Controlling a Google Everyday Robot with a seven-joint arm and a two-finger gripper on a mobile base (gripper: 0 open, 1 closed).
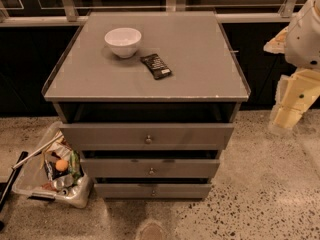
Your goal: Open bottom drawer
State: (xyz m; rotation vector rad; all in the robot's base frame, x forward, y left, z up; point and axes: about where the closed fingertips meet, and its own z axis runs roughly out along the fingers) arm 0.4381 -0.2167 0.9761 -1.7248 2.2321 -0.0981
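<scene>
Grey cabinet top (pixel 200 59) bears white bowl (pixel 123 41), dark packet (pixel 156 66); claw (pixel 291 108) right.

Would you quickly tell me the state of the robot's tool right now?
Tool: at the right edge, beside the grey three-drawer cabinet, apart from its narrow grey bottom drawer; it is open.

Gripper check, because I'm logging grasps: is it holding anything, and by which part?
Nothing is held, as far as shows. The gripper hangs at the right edge of the view, apart from the cabinet, and the bottom drawer is untouched.
</scene>
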